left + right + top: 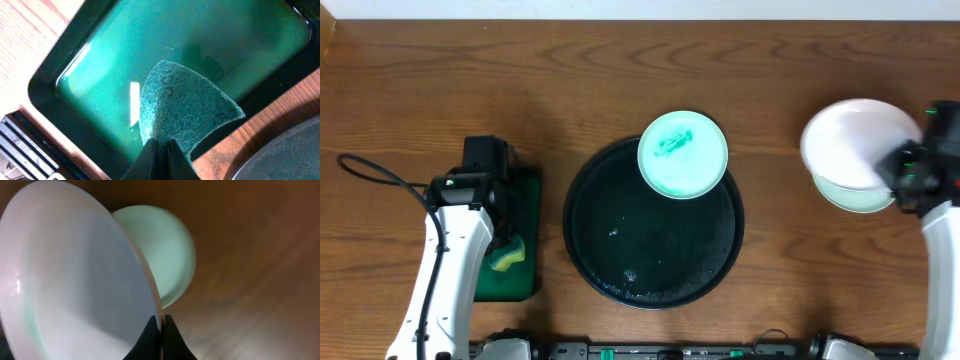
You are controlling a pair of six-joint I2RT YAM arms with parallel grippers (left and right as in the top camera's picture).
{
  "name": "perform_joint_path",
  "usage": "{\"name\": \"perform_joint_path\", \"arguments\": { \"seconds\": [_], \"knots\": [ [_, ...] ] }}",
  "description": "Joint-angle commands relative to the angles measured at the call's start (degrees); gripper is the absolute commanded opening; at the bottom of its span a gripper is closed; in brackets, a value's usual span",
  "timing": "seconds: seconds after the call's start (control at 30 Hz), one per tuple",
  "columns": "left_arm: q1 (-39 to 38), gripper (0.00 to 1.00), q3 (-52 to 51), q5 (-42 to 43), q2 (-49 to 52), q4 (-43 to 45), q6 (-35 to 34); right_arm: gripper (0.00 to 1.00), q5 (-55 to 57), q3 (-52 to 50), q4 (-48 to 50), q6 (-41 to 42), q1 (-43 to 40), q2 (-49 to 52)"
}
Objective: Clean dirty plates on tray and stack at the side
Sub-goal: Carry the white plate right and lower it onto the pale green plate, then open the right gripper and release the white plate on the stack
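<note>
White plate (850, 135) clamped in right end effector (161, 322), right of the tray (620, 250), half hiding a mint plate (855, 200). Smeared plate (682, 155) on tray's far rim. Left end effector (160, 147) pinching pad (185, 110), left of tray.

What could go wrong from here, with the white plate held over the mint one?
1. The right gripper pinches the white plate only at its rim, tilted above the mint plate; it could slip or land off-centre.
2. The smeared plate overlaps the black tray at its far rim, so it may rock or slide when scrubbed.
3. The left gripper holds the scouring pad by one edge; it may fold under pressure.
</note>
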Motion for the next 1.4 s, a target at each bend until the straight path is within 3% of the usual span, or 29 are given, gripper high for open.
{"name": "perform_joint_path", "arguments": {
  "seconds": [0.0,0.17,0.6,0.63,0.77,0.8,1.1,1.37],
  "knots": [
    [0.3,0.07,0.5,0.0,0.3,-0.2,0.4,0.01,-4.1,-0.3,0.7,1.8,-5.7,3.1],
    [0.3,0.07,0.5,0.0,0.3,-0.2,0.4,0.01,-4.4,-0.3,2.6,1.8,-9.8,10.6],
    [0.3,0.07,0.5,-0.1,0.3,-1.1,1.5,0.02,-4.9,-0.3,9.6,1.8,-10.1,24.5],
    [0.3,0.07,0.5,-0.1,0.3,-1.1,1.5,0.08,-5.6,-0.3,9.6,1.7,-10.1,24.8],
    [0.3,0.07,0.5,-0.1,0.3,-1.0,1.5,0.73,-10.6,-0.3,10.7,-2.4,-10.0,25.1],
    [0.3,0.07,0.5,-0.1,0.4,-1.0,1.5,0.84,-11.6,-0.3,11.1,-3.1,-10.0,25.1],
    [0.3,0.07,0.5,0.0,0.6,-0.9,1.5,0.99,-19.9,0.4,11.6,-9.0,-7.8,19.6],
    [0.3,0.07,0.5,0.0,0.6,-0.8,1.5,0.99,-25.5,1.0,7.8,-9.2,1.5,4.9]
  ]
}}
